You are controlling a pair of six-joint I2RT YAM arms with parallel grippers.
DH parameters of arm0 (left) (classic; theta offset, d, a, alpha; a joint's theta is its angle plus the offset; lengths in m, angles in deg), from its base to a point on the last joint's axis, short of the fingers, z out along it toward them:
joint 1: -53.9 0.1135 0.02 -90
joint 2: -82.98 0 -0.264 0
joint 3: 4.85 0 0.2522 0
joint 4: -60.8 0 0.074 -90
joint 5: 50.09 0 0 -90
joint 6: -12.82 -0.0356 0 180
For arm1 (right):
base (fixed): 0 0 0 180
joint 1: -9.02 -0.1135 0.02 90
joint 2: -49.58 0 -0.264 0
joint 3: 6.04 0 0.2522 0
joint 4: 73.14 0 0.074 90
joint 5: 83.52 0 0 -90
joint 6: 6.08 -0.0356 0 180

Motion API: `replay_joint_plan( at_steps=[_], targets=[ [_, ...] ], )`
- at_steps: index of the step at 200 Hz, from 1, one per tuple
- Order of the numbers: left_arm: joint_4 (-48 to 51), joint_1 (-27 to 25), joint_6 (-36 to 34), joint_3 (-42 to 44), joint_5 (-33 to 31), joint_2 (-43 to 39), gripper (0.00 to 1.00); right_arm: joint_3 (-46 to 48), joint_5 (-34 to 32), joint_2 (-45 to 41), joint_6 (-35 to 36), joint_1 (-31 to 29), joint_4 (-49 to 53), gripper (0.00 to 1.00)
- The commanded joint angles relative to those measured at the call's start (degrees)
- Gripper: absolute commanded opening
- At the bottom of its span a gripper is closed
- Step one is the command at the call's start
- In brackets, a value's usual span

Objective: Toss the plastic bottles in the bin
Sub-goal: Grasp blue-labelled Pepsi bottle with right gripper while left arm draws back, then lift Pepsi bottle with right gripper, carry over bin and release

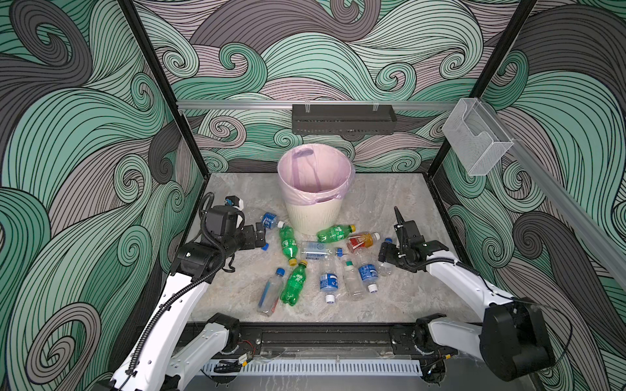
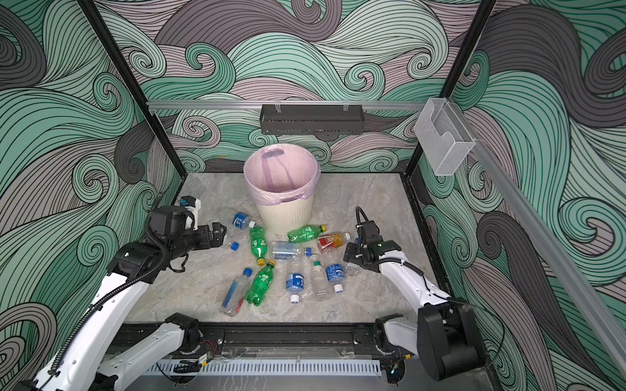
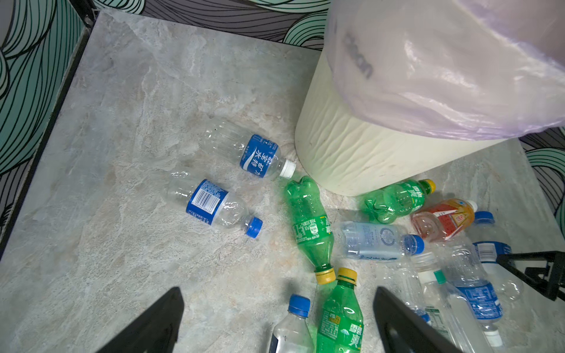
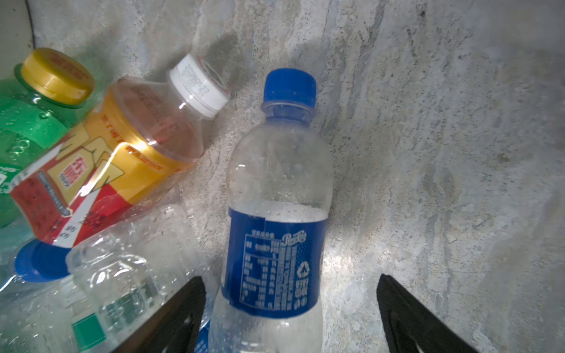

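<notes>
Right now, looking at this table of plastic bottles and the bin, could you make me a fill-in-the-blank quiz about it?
1. The round cream ribbed plastic bin wears a thin bag liner coloured pale ____.
2. The green plastic bottles all have caps coloured ____.
3. The right gripper, jaws apart, straddles a lying clear plastic bottle whose cap is ____.
4. The orange-and-red-labelled bottle has a cap coloured ____.

Missing words: pink; yellow; blue; white.
</notes>
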Motion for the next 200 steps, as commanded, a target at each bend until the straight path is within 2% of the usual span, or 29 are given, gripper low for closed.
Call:
replay_joint_plan(
  at_steps=[1, 29, 51, 97, 170, 200],
  targets=[
    [1.4, 0.5, 2.1, 2.2, -3.5, 0.1, 0.99, 0.5, 1.2, 2.3, -1.1, 0.2, -2.3, 0.88],
    [-0.1, 0.5, 3.8, 5.2, -4.2, -1.0, 0.99, 0.3, 0.1, 5.3, 0.1, 0.4, -3.5, 0.86],
    [-1.7, 0.5, 5.0, 6.7, -4.0, -1.5, 0.99, -0.5, 0.4, 8.0, 1.1, 0.7, -3.8, 0.79],
    [-1.8, 0.6, 5.3, 7.2, -5.1, -0.6, 0.99, -0.8, 1.1, 11.1, 1.4, 0.8, -4.4, 0.72],
    [-2.1, 0.5, 7.2, 8.2, -7.8, 0.2, 0.99, -2.3, -0.7, 7.3, 3.4, 0.8, -1.7, 0.56],
    [-2.3, 0.5, 7.9, 8.5, -8.1, 0.8, 0.99, -3.0, -0.8, 5.0, 4.2, 0.9, -0.1, 0.55]
  ],
)
